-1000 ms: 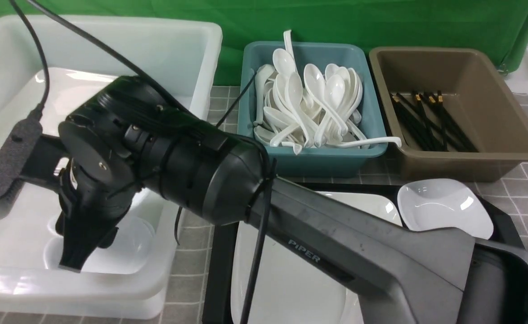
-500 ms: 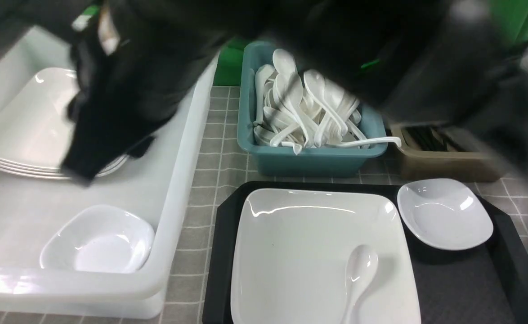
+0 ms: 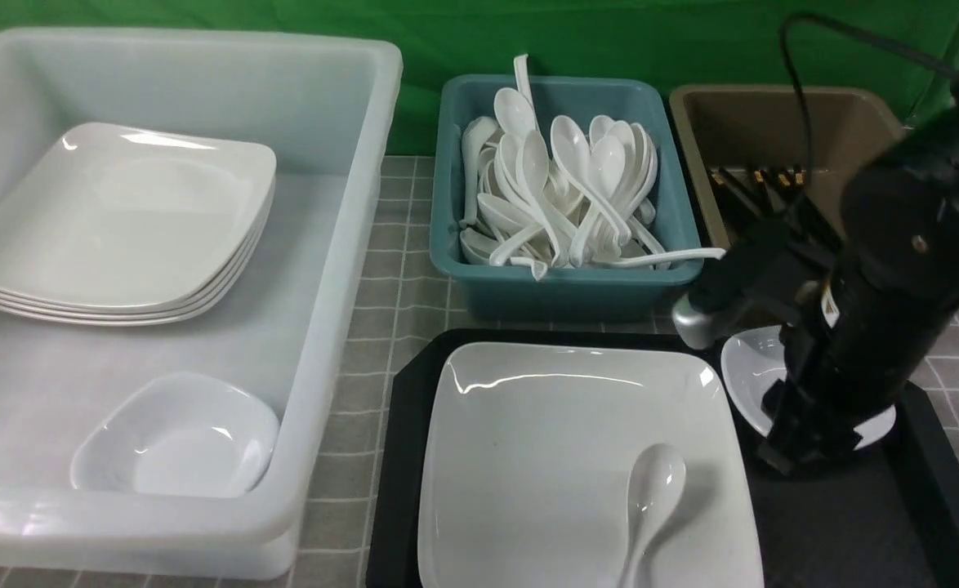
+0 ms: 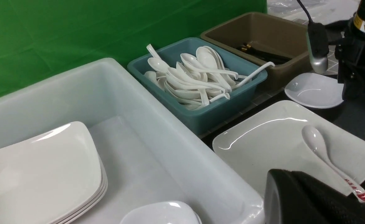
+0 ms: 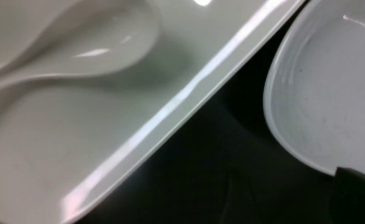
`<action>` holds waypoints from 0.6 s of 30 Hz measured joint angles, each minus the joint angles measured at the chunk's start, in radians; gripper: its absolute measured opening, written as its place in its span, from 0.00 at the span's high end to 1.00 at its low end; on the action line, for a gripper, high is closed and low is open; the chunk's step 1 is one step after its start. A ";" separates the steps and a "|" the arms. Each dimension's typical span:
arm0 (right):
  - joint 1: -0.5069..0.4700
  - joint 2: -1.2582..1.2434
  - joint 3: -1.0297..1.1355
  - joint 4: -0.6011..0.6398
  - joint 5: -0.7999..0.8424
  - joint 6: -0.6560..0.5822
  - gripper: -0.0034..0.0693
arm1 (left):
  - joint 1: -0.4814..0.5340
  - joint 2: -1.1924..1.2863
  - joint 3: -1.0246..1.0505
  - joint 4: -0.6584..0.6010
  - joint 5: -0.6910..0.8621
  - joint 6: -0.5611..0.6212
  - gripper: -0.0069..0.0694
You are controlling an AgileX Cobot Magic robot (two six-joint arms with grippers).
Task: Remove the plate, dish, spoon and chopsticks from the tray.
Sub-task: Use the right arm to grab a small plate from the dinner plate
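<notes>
The right arm (image 3: 912, 245) has swung over from the white bin (image 3: 349, 245), and the right gripper (image 3: 798, 453) now hangs above the tray (image 3: 402, 457) by the dish (image 3: 753, 371), jaws apart or together I cannot tell. I judge the dish is not yet in hand, needing a descent onto its near rim; the spoon (image 3: 651, 490) lies on the plate, long axis nearly front-to-back, bowl away from the robot

Black rectangular plastic tray (image 3: 839, 523) front right. On it: large white square plate (image 3: 545, 441) at left, glossy white soup spoon (image 3: 649, 498) in its near-right part, small white rounded-square dish (image 3: 749, 367) just beside its far-right corner. Behind the tray: teal plastic bin (image 3: 561, 290), brown plastic bin (image 3: 773, 114) to its right. Translucent white plastic tub (image 3: 341, 269) at left: stacked white plates (image 3: 120, 220) at back, second small white dish (image 3: 177, 449) in front.
</notes>
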 joint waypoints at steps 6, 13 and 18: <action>-0.087 0.035 0.111 0.001 -0.233 -0.057 0.30 | 0.000 0.010 0.008 0.000 -0.022 0.004 0.90; -0.092 0.112 0.124 -0.056 -0.382 -0.122 0.30 | 0.000 0.013 0.025 0.000 -0.029 0.004 0.90; -0.092 0.158 0.121 -0.087 -0.413 -0.122 0.32 | 0.000 0.014 0.031 0.000 -0.028 0.004 0.90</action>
